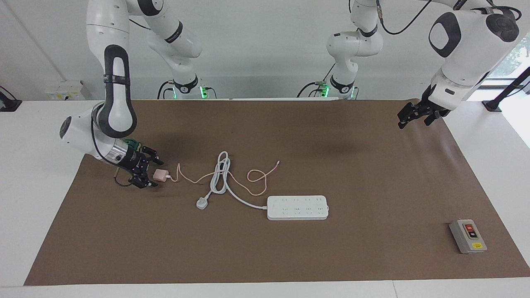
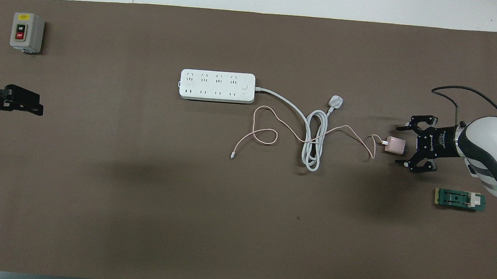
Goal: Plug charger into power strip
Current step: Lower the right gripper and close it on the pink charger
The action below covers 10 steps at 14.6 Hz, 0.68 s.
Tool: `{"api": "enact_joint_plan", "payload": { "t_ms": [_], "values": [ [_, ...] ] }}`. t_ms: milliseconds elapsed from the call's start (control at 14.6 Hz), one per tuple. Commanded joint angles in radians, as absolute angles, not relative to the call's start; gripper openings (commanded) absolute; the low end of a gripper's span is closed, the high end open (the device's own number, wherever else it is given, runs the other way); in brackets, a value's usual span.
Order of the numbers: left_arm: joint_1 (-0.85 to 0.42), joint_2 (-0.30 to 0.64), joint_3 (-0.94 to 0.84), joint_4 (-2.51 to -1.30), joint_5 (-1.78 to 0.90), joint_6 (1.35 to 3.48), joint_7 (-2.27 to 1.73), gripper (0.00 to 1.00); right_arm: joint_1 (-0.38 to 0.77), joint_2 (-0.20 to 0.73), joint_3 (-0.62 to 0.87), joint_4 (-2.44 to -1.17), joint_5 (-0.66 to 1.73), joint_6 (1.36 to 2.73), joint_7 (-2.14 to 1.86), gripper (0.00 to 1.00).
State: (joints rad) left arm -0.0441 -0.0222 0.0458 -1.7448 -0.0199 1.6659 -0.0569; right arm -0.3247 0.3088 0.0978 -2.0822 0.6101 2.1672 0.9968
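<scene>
Brown matting covers the white table (image 1: 25,207). At middle left of the facing view, the right gripper (image 1: 150,172) sits low with fingers spread either side of the pink charger (image 1: 160,175), not clamped on it. Its thin cable (image 1: 248,182) loops across the power strip's coiled cord (image 1: 219,176). Just below centre lies the power strip (image 1: 297,207). At upper right the left gripper (image 1: 408,117) waits, released, above the mat's corner.

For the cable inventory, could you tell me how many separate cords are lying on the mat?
2: the thick grey-white cord from the power strip, coiled mid-mat, and the thin pink cable from the charger, crossing that coil.
</scene>
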Motion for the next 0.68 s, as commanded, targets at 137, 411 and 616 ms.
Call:
{"api": "enact_joint_plan", "payload": {
  "t_ms": [137, 411, 616],
  "values": [
    [-0.037, -0.034, 0.043, -1.759, -0.029, 1.675, -0.063, 1.0, -0.347, 0.275, 0.109, -2.123, 0.64, 2.198, 0.939, 0.92],
    [-0.037, -0.034, 0.043, -1.758, -0.029, 1.675, -0.063, 1.0, -0.348, 0.275, 0.109, -2.125, 0.644, 2.206, 0.927, 0.81],
    [-0.037, -0.034, 0.043, -1.758, -0.029, 1.675, -0.063, 1.0, -0.348, 0.273, 0.109, -2.146, 0.699, 2.243, 0.885, 0.73]
  ]
}}
